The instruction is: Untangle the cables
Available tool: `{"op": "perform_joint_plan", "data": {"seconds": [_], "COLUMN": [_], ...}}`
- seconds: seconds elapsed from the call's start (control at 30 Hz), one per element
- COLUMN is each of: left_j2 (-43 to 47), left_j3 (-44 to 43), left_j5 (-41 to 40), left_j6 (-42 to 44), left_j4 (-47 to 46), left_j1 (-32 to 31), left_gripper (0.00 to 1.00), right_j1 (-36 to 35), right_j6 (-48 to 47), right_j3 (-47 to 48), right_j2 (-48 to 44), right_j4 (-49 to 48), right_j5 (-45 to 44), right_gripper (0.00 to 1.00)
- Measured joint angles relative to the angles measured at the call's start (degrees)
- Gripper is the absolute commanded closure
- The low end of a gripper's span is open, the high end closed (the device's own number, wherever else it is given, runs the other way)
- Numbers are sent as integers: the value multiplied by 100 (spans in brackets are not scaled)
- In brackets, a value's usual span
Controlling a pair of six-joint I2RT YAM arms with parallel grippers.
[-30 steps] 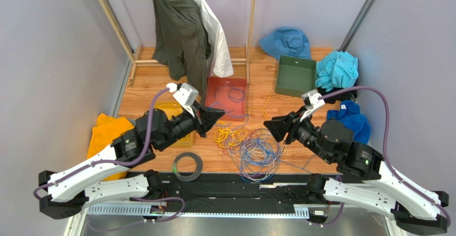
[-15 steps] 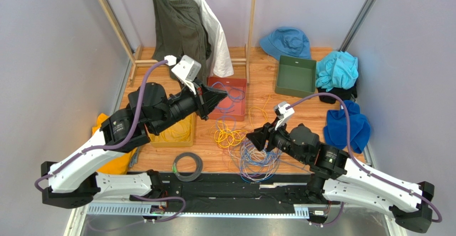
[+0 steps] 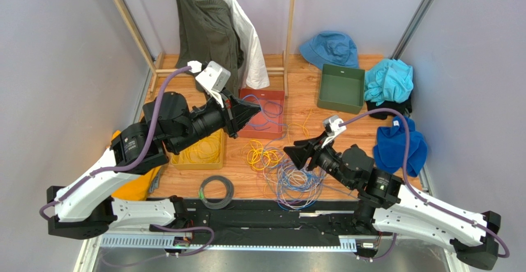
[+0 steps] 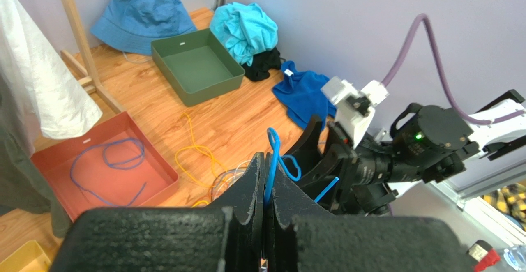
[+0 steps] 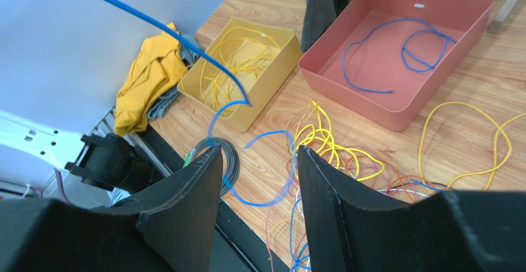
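The left end effector [image 4: 264, 164] is pinched shut on a thin blue cable [image 4: 271, 144], held above the tabletop [image 3: 302, 81]. The right end effector [image 5: 258, 155] gapes empty over the tangle [image 3: 289, 172]. The cable looks light and limp (likely to snag), so grip near a free end.

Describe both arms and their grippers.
White shells, black joints on the left arm and right arm. A purple hose runs along each to a white camera block. The left gripper and right gripper are black wedges with grainy fingers.
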State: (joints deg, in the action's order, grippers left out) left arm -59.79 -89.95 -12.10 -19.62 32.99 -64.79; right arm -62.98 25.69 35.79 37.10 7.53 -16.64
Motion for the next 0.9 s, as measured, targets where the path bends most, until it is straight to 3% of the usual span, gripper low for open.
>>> {"op": "perform_joint_plan", "data": {"seconds": [0.23,0.67,0.9], "left_j2": [-168,-2037,-3023], "left_j3": [-28,-96,-942], "left_j5": [-505,-33,374], "left_j6": [66,-227,-262], "left_j4": [247,452,450], "left_j1": [140,2334,3093], "left_gripper": [100,100,100], "right_j1": [0,0,0], "right_j6": [-151,4,0], "right_j3": [85,122,122], "right_j2": [-699,-2203,-2251], "right_j4": [323,1923,2181], "right_j5": [-472,-1075,-1088], "right_gripper": [53,55,55]}}
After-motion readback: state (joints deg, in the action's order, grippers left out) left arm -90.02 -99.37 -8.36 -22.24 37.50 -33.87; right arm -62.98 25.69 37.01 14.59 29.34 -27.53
